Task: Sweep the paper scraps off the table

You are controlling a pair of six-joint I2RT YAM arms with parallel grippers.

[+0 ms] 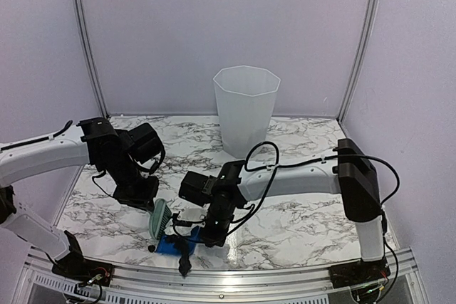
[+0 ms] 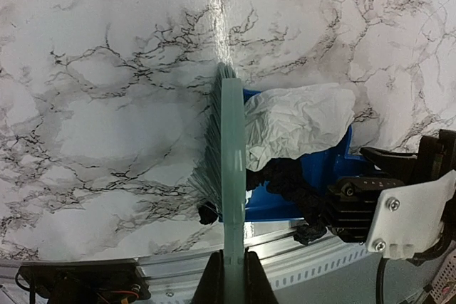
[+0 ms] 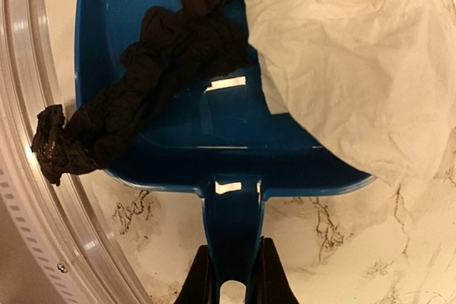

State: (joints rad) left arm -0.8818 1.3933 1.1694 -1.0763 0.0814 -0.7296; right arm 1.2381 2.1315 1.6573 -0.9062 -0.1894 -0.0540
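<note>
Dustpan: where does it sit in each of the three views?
Top external: dustpan low, left of centre, at the table's front edge.
Left wrist: dustpan lower right, right of the brush.
Right wrist: dustpan fills upper left and middle, handle in the right hand.
Shared landmark: black scrap draped over its rim.

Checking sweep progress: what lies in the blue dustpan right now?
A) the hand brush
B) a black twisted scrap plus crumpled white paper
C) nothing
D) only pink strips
B: the right wrist view shows a black twisted scrap and crumpled white paper lying in the blue dustpan.
</note>
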